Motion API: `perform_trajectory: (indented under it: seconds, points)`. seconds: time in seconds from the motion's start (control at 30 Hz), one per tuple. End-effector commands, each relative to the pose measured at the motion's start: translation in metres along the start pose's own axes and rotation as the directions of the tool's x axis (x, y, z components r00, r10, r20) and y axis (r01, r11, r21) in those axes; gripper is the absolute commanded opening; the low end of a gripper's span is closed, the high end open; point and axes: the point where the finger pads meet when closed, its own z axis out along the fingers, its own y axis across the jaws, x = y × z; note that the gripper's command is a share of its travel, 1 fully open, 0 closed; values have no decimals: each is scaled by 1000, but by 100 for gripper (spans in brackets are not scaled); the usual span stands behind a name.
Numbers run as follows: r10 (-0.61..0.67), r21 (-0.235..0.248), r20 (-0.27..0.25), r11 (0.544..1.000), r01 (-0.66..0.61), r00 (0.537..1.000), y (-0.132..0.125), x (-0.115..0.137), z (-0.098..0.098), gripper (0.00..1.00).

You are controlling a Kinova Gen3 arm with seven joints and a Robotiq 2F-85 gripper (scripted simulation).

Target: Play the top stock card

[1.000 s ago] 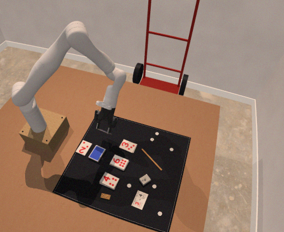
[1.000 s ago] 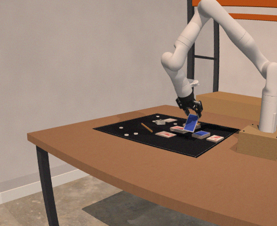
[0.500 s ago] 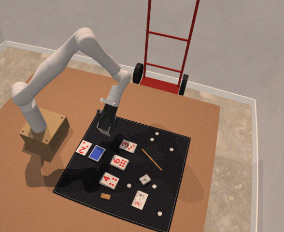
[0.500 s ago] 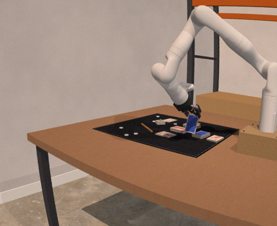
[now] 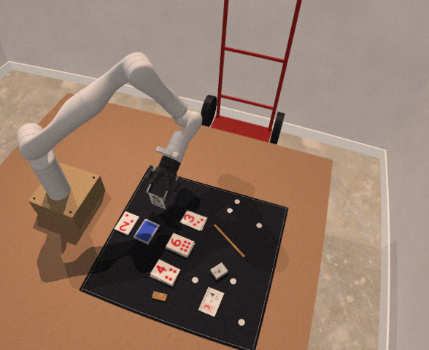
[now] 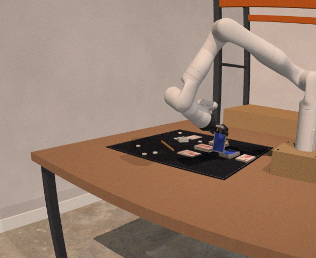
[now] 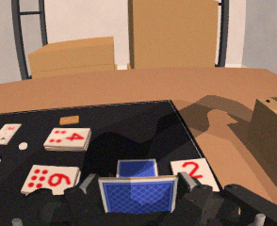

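Note:
My gripper (image 5: pixel 157 195) is shut on a card (image 5: pixel 157 199) and holds it nearly on edge above the black mat (image 5: pixel 188 257), behind the stock. The card's blue back shows in the wrist view (image 7: pixel 138 194) and in the exterior view (image 6: pixel 218 143). Its pale face with dark marks shows in the top view, and I cannot read the number. The face-down blue stock (image 5: pixel 146 231) lies just in front of the card, but behind it in the wrist view (image 7: pixel 138 168). Face-up piles show a red 2 (image 5: pixel 126 222), red 3 (image 5: pixel 193 220), red 6 (image 5: pixel 179 244) and red 4 (image 5: pixel 165 272).
On the mat lie a wooden stick (image 5: pixel 228 240), a small grey block (image 5: pixel 219 270), a printed reference card (image 5: pixel 211 301), a cork piece (image 5: pixel 159 296) and several white discs. The arm's wooden pedestal (image 5: pixel 67 199) stands left of the mat. A red hand truck (image 5: pixel 250 75) stands behind the table.

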Motion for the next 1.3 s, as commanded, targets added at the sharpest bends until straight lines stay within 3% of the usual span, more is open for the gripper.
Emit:
perform_trajectory:
  seconds: [0.0,0.43,0.93,1.27]
  points:
    - [-7,1,-31,1000,7,999,1,-5,2,71]
    - [-7,0,-169,1000,7,986,1,-7,2,71]
    - [-7,0,-254,1000,7,967,1,-9,2,71]
    - [-7,0,-282,1000,7,959,1,-9,2,71]
